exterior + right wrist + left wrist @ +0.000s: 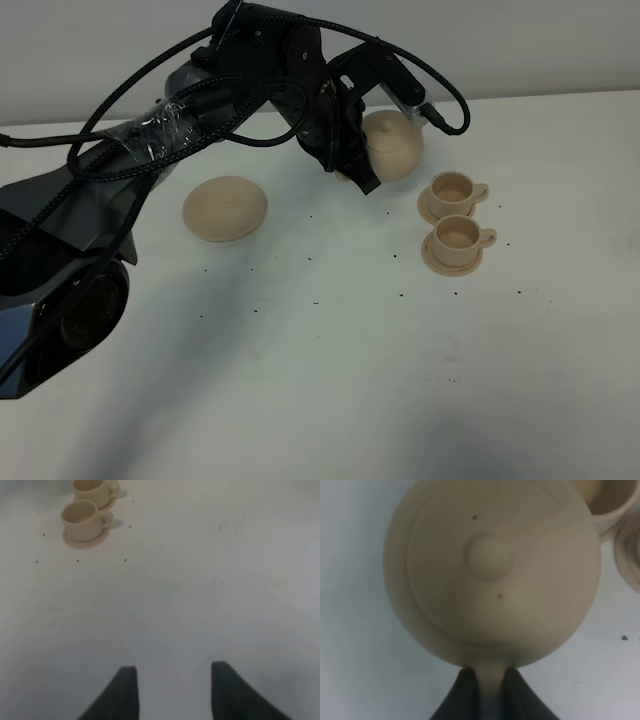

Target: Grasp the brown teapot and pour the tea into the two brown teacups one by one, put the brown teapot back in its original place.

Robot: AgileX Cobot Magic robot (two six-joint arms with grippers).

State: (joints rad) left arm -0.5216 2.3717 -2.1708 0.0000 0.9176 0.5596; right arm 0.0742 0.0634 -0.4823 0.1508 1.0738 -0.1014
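Observation:
The brown teapot (395, 143) is at the back of the table, just left of the two brown teacups. It fills the left wrist view (490, 570), lid knob facing the camera. My left gripper (361, 179) (490, 682) is shut on the teapot's handle, one dark finger (465, 695) on each side. The far teacup (452, 188) and the near teacup (458, 236) stand upright on their saucers, handles to the right. Both also show in the right wrist view, the one (95, 489) behind the other (80, 517). My right gripper (172, 680) is open and empty above bare table.
A flat round tan saucer (225, 208) lies left of the teapot. The left arm (200, 110) with its cables crosses the back left of the white table (350, 380). Small dark specks dot the tabletop.

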